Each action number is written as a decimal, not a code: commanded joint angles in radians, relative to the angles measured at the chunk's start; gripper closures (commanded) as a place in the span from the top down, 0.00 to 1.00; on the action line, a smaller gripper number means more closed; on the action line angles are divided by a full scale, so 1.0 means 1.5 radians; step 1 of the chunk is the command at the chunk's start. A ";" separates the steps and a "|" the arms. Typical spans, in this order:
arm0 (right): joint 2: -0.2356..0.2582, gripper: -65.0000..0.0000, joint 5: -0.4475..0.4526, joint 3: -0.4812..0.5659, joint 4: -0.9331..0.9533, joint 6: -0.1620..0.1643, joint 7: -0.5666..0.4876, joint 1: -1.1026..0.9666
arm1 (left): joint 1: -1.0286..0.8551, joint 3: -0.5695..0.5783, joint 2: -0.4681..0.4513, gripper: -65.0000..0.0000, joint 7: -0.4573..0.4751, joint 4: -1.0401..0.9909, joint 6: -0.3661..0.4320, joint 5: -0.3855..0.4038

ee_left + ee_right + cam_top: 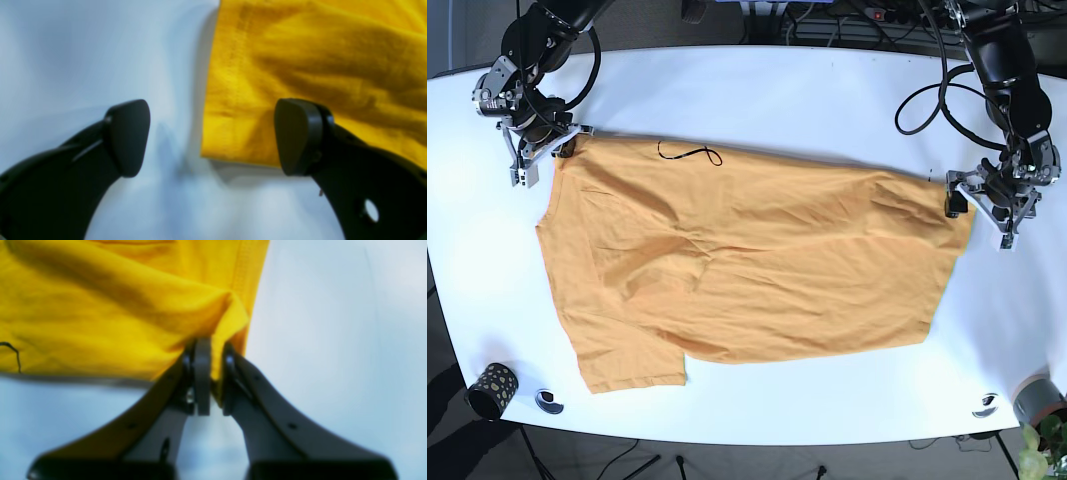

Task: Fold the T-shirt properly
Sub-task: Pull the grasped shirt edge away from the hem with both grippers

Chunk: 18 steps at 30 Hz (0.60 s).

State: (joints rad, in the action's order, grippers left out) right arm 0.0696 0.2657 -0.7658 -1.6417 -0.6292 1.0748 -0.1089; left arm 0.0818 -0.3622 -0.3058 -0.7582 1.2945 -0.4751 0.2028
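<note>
T-shirt (747, 270) lies flat on the table (777, 90); right tool (213, 380) pinches its corner, left tool (211, 136) gapes wide.

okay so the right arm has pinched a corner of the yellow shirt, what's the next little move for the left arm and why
Probably close the left gripper on the T-shirt corner. Its fingers stand open, one over bare table, the other over the fabric, with the hem corner between them. The right gripper is already shut on its corner, so both ends need holding before any lift or fold.
</note>
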 commanded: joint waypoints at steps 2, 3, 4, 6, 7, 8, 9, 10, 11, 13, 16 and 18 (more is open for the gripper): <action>0.009 0.06 0.008 -0.001 -0.013 -0.002 -0.010 0.007 | 0.025 0.028 -0.010 0.79 0.027 -0.007 0.000 0.009; 0.009 0.06 0.008 -0.001 -0.013 -0.002 -0.010 0.007 | 0.025 0.033 -0.010 0.75 0.027 -0.018 0.002 0.008; 0.010 0.06 0.008 -0.001 -0.013 -0.002 -0.010 0.007 | 0.026 0.036 -0.010 0.67 0.027 -0.034 0.002 0.008; 0.010 0.06 0.008 -0.001 -0.013 -0.002 -0.010 0.007 | 0.038 0.038 -0.011 0.47 0.025 -0.057 -0.001 0.008; 0.010 0.06 0.008 -0.001 -0.013 -0.002 -0.010 0.008 | 0.046 0.038 -0.011 0.35 0.025 -0.067 -0.001 0.008; 0.010 0.06 0.008 -0.001 -0.013 -0.002 -0.010 0.008 | 0.049 0.038 -0.014 0.22 0.025 -0.074 -0.001 0.008; 0.010 0.06 0.008 -0.001 -0.013 -0.002 -0.010 0.010 | 0.050 0.037 -0.015 0.13 0.025 -0.077 -0.001 0.009; 0.009 0.06 0.008 -0.001 -0.013 -0.002 -0.010 0.011 | 0.048 0.037 -0.016 0.02 0.024 -0.079 -0.001 0.009; 0.009 0.06 0.008 -0.001 -0.013 -0.002 -0.010 0.011 | 0.048 0.037 -0.019 0.00 0.024 -0.079 -0.001 0.009; 0.009 0.05 0.008 0.000 -0.013 -0.002 -0.010 0.011 | 0.041 0.037 -0.031 0.00 0.023 -0.079 -0.001 0.012; 0.002 0.05 0.008 0.000 -0.015 -0.002 -0.010 0.011 | 0.026 0.036 -0.044 0.00 0.024 -0.077 -0.002 0.013; -0.008 0.05 0.008 0.000 -0.019 -0.002 -0.010 0.009 | 0.016 0.026 -0.045 0.00 0.023 -0.062 -0.002 0.013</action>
State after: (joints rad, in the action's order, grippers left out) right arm 0.0608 0.2657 -0.7654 -1.6432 -0.6292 1.0752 -0.1013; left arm 0.1097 -0.3099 -0.3561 -0.6868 1.1812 -0.4866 0.2558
